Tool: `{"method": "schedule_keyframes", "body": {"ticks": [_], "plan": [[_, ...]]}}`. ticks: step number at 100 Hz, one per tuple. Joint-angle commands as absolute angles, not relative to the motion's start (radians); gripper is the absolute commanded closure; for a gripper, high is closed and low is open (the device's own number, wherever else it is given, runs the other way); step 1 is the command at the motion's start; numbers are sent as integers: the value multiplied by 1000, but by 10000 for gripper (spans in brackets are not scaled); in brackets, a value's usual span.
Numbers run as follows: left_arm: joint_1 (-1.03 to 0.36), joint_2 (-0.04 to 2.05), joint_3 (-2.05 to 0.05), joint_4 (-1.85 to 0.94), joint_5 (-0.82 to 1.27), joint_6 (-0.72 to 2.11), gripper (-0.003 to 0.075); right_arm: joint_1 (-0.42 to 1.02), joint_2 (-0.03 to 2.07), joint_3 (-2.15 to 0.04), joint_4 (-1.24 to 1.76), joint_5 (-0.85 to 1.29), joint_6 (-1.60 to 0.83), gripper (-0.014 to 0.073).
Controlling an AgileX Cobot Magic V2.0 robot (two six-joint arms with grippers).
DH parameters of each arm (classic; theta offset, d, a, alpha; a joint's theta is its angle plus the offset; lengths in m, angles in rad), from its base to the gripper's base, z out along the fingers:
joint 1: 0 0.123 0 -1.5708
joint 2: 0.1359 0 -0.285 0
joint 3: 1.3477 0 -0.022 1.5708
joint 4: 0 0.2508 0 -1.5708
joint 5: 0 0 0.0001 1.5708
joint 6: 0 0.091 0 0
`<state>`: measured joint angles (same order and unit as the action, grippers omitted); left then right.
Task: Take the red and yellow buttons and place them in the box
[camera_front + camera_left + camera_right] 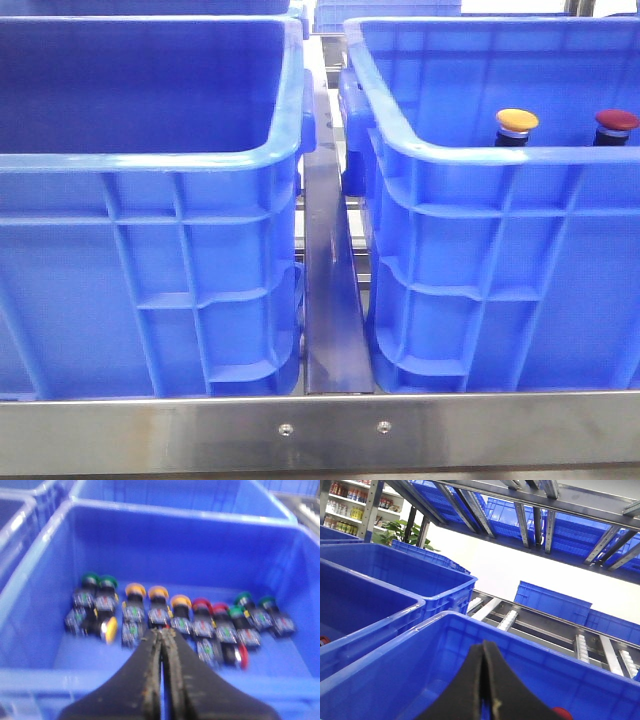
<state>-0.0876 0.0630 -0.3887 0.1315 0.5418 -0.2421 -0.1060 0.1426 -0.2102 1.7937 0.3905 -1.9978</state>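
Note:
In the front view a yellow button (pixel 517 121) and a dark red button (pixel 616 121) stand upright inside the right blue crate (pixel 470 160); only their caps show above its front rim. The left blue crate (pixel 150 160) hides its floor. Neither gripper shows in the front view. My left gripper (pixel 162 632) is shut and empty, above a crate (pixel 175 516) that holds several yellow buttons (pixel 157 592), red buttons (pixel 201 605) and green ones (pixel 90 578). My right gripper (pixel 484 647) is shut and empty above a crate (pixel 470 622); a red cap (pixel 561 713) shows beside its fingers.
A metal divider (pixel 325 260) runs between the two crates and a steel rail (pixel 320 430) crosses the front. In the right wrist view a neighbouring crate (pixel 395 611), a roller conveyor (pixel 582 647) and overhead racks with more crates (pixel 555 525) show.

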Motion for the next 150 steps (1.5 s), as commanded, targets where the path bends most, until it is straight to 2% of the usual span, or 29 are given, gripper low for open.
{"method": "schedule_keyframes", "body": {"ticks": [1, 12, 28, 38, 51, 150], "plan": [[-55, 76, -361, 127, 316, -194, 741, -107, 153, -236, 1897, 409, -2002, 686], [-4, 73, -251, 108, 92, -170, 741, -107, 153, -236, 1897, 410, -2002, 686], [27, 37, -81, -38, -66, 52, 741, -107, 153, -236, 1897, 406, -2002, 686], [31, -26, 20, -58, -110, 56, 741, -107, 153, -236, 1897, 406, -2002, 686], [34, -38, 21, -54, 11, 54, 741, -107, 155, -236, 1897, 406, -2002, 686], [40, -37, 19, -54, 11, 54, 741, -107, 155, -236, 1897, 403, -2002, 686]]}}
